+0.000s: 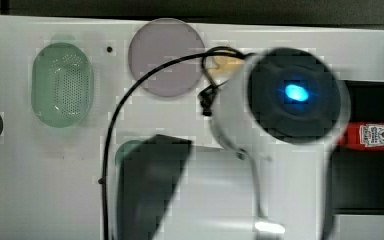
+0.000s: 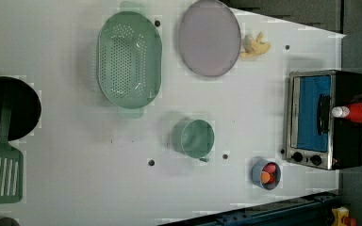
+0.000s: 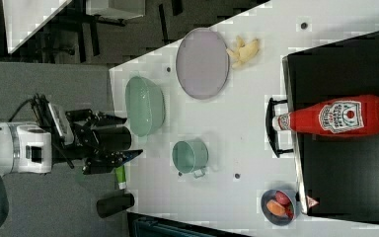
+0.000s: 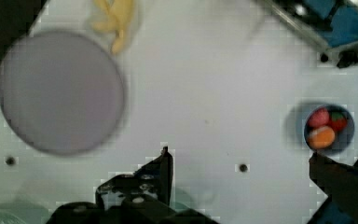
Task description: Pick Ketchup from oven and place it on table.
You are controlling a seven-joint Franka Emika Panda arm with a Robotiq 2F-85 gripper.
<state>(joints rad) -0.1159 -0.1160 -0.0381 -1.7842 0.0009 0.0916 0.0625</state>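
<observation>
The red Ketchup [image 3: 335, 117] with its white cap lies on the black top of the oven [image 3: 345, 177], cap toward the door handle. It also shows as the Ketchup [image 2: 360, 112] over the oven [image 2: 311, 117], whose blue glass door is closed, and as the Ketchup [image 1: 372, 136] at the top view's right edge. My gripper [image 3: 132, 136] hangs open at the right view's left, far from the oven. In the wrist view the gripper [image 4: 240, 161] stands open over the bare white table [image 4: 200, 93], nothing between its fingers.
On the table [image 2: 75, 141] stand a green colander [image 2: 129, 59], a purple plate [image 2: 209, 37], a yellow banana-like item [image 2: 254, 45], a green mug [image 2: 195, 138] and a small blue bowl of fruit [image 2: 266, 173] by the oven. A black pan [image 2: 9, 108] and green spatula [image 2: 0, 174] lie at the left view's left.
</observation>
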